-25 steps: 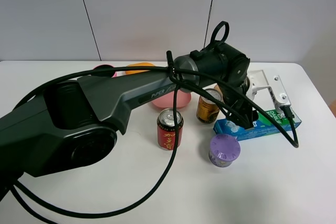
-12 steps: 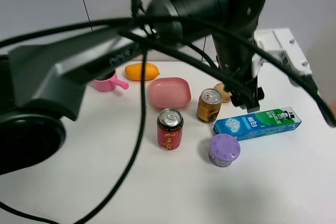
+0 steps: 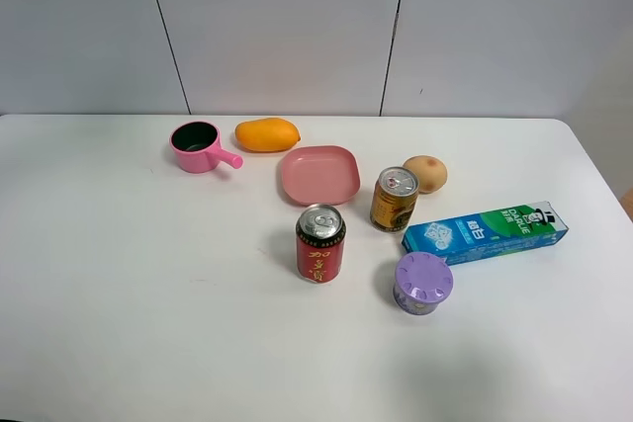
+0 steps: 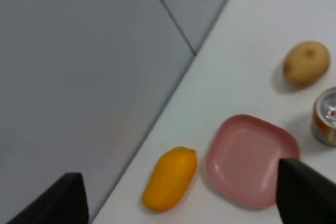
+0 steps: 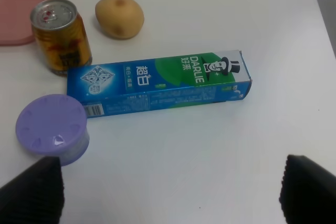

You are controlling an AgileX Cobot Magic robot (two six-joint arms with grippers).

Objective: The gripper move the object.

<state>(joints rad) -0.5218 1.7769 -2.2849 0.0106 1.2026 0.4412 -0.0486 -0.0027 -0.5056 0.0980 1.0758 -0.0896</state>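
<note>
Toothpaste box [image 5: 157,84] lies flat on the white table [image 3: 119,274], clear of both my grippers. My right gripper [image 5: 168,182] hangs above it with fingers [image 5: 31,187] spread wide and empty; my left gripper [image 4: 184,195] is likewise spread apart, holding nothing, over the pink plate [image 4: 249,158] and mango [image 4: 170,178]. White "DARLIE" lettering and a top-hatted man's face sit on the box's green end; the other end is blue with Chinese characters and a barcode. Just beside the box's blue end stand the purple-lidded tub [image 5: 51,127] and the gold can [image 5: 59,35]; a potato [image 5: 119,16] lies near its long side. The red can [image 3: 320,242], with Chinese writing, stands beyond the tub.
</note>
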